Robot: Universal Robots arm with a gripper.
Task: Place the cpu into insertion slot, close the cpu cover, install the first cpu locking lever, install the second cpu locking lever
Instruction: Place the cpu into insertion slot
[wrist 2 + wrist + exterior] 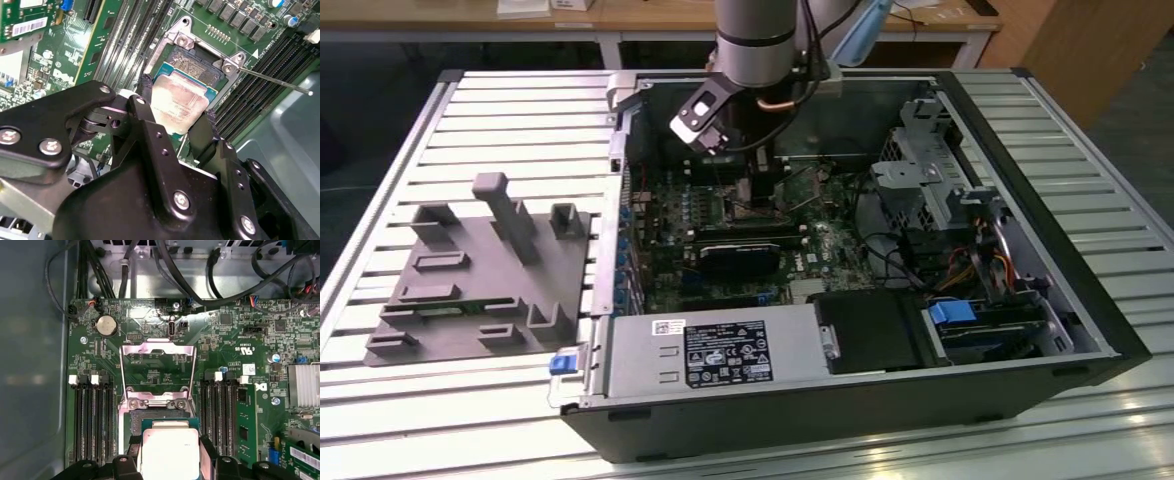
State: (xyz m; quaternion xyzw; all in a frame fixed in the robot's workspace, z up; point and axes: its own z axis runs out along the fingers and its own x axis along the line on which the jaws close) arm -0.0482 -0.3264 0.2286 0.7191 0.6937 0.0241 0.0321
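The black two-fingered gripper [178, 102] is clamped on the small, flat, square silver-grey cpu [176, 107], one finger [145, 95] on each of two opposite edges. The chip's metal top carries faint engraved print and a smeared, dull patch.

In both wrist views the cpu [169, 455] sits over the near part of the square dark insertion slot [195, 65] with its silver metal rim. Whether it touches the socket cannot be told.

Past the slot, the thin silver cpu cover [157, 348], a frame plate with a square cut-out, stands swung up and open. A thin bare-metal locking lever [275, 81] sticks out sideways from the rim.

Long black memory slots [92, 420] flank the socket on the green motherboard [150, 315], which bears white printed lettering, a round silver coin battery [106, 326] and a small white sticker [248, 368].

In the exterior view the gripper [750, 190] reaches down into the open dark-grey computer case [1067, 300]. The silver power supply [640, 370] has a black label with white print [727, 355] and a white barcode sticker [670, 325]. To the exterior view's left, a grey plastic fixture block [480, 270] lies on the white slatted table [520, 110].
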